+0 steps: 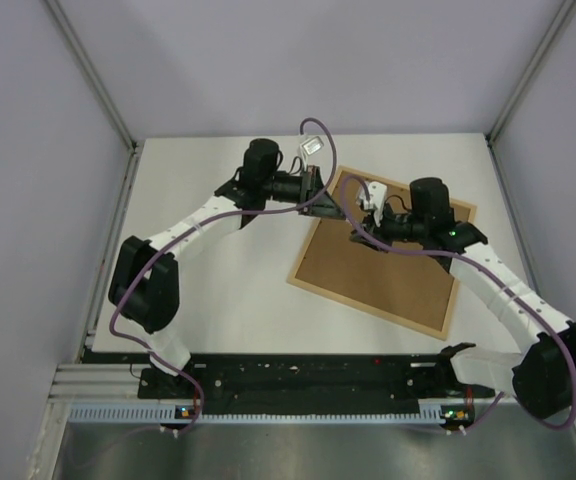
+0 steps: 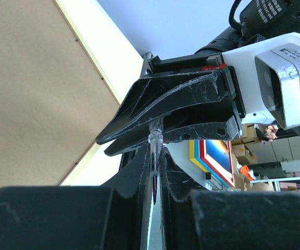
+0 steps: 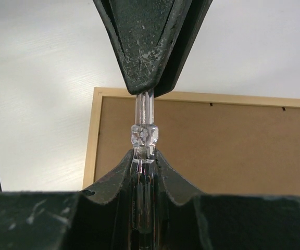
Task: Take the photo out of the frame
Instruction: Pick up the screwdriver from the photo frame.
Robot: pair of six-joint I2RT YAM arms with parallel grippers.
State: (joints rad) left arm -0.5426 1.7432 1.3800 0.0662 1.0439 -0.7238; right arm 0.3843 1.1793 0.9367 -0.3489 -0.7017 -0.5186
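The frame [image 1: 378, 265] lies back side up on the table, its brown fibreboard [image 3: 233, 146] edged by light wood. Above its far left corner my two grippers meet tip to tip. My left gripper [image 2: 154, 148] is shut on a thin clear piece [image 2: 155, 136] seen edge-on. My right gripper [image 3: 145, 156] is shut on the same clear piece [image 3: 145, 134] from the other side. The left gripper's fingers [image 3: 150, 47] hang just beyond it. In the top view the left gripper [image 1: 320, 190] and right gripper [image 1: 353, 205] almost touch. The photo is hidden.
The white table [image 1: 218, 270] is walled by grey panels on three sides. The frame's wooden edge [image 2: 95, 67] runs close beside the left gripper. Purple cables [image 1: 318, 130] loop over both arms. A black rail [image 1: 298, 380] carries the arm bases at the near edge.
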